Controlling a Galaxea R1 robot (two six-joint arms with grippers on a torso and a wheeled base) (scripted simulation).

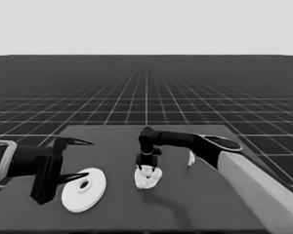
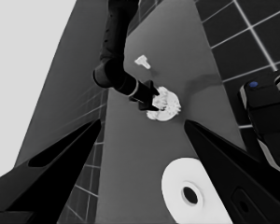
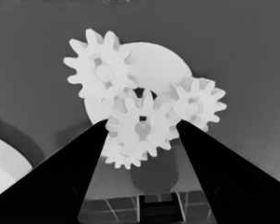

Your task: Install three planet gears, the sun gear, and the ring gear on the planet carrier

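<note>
1. My right gripper (image 3: 142,128) hangs over the smaller round part (image 3: 154,60) at table centre, fingers closed on a gear (image 3: 141,127) lying flat, axis upright.
2. I count four gears: two seated at 11 and 3 o'clock, one probably beneath at 6.
3. The larger round part (image 1: 84,189) lies flat at 9 o'clock by my parked left gripper (image 1: 78,160), fingers spread, empty.
4. One thin white piece (image 1: 191,157) stands at 2 o'clock.

Simulated test scene, dark table (image 1: 112,204) on an endless grid floor (image 1: 146,97), blank pale band above the horizon
</note>
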